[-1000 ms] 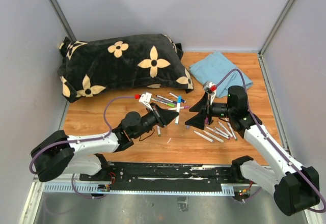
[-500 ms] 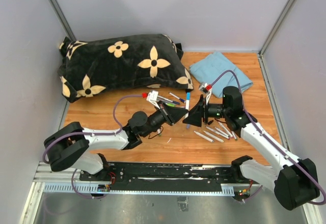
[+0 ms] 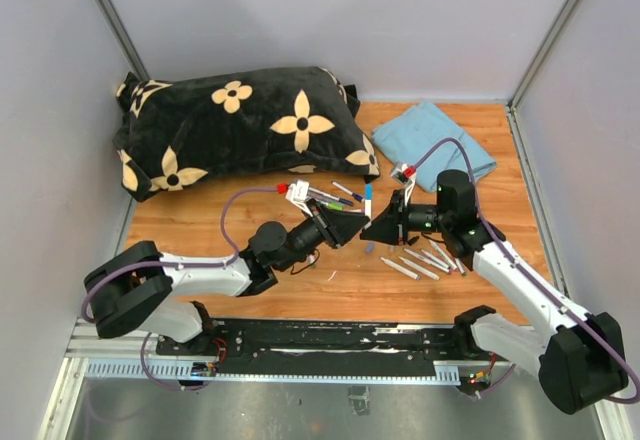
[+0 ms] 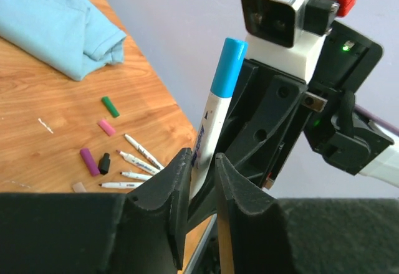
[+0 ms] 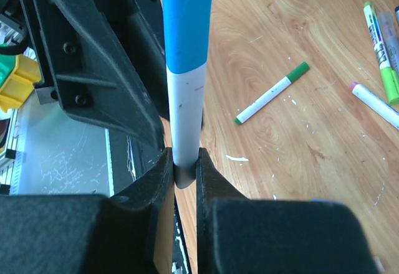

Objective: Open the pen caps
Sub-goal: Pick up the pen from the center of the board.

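A white-barrelled pen (image 3: pixel 368 210) with a blue cap (image 3: pixel 368 191) stands upright between my two grippers over the middle of the table. My right gripper (image 5: pixel 184 162) is shut on the lower end of its barrel (image 5: pixel 184 109), and the blue cap (image 5: pixel 186 18) points up. My left gripper (image 4: pixel 202 162) straddles the same barrel (image 4: pixel 206 138) higher up, jaws slightly parted, with a thin gap on one side. The blue cap (image 4: pixel 228 65) is still on. Loose green (image 4: pixel 110 106), pink (image 4: pixel 106 127), purple (image 4: pixel 89 162) and black (image 4: pixel 103 162) pen caps lie on the wood.
Uncapped pens (image 3: pixel 425 260) lie right of the grippers, and capped pens (image 3: pixel 330 198) lie behind them. A black flowered pillow (image 3: pixel 235 125) fills the back left and a folded blue cloth (image 3: pixel 435 140) sits at the back right. A green-capped pen (image 5: pixel 272 92) lies nearby.
My left arm carried the pen rightwards and stood it upright against the right gripper. The right gripper closed on the barrel's lower end, and the left jaws eased slightly apart.
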Available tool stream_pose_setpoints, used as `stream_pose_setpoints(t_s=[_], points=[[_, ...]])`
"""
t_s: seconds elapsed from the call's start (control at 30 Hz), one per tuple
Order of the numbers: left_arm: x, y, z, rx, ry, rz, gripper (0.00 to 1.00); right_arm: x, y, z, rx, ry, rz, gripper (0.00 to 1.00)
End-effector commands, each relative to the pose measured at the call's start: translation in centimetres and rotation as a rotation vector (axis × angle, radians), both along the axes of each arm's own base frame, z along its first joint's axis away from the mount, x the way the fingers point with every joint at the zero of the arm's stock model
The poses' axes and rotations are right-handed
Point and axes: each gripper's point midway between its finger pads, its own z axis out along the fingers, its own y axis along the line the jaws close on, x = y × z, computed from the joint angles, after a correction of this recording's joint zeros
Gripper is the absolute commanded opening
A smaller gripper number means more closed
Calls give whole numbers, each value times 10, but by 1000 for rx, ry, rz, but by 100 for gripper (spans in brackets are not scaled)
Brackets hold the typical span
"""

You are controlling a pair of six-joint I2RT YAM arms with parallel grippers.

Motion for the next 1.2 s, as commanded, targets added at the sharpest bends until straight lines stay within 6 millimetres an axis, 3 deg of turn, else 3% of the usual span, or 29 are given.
stream_pose_setpoints(t_s=[0.0,0.23,0.33,0.47,0.63,0.9,1.17], points=[[-13,20,40,-84,-108,11,34,-5,-2,16,10,-85,51,1],[-31,65,57,-81,-240,66,82,-26,-11,18,-30,-210,223,1],[-44,71,66,-62,-309,26,99,-41,-13,20,-21,-229,319,0],[-54,57,81,-10,-342,-113,99,-50,-15,21,-18,-234,365,0],[-55,36,80,19,-325,-224,97,-55,-17,20,-21,-233,386,0],[-43,7,70,67,-281,-272,78,-57,-17,22,-17,-234,392,0],[-37,-5,68,72,-254,-285,59,-59,-17,22,-12,-223,399,0]])
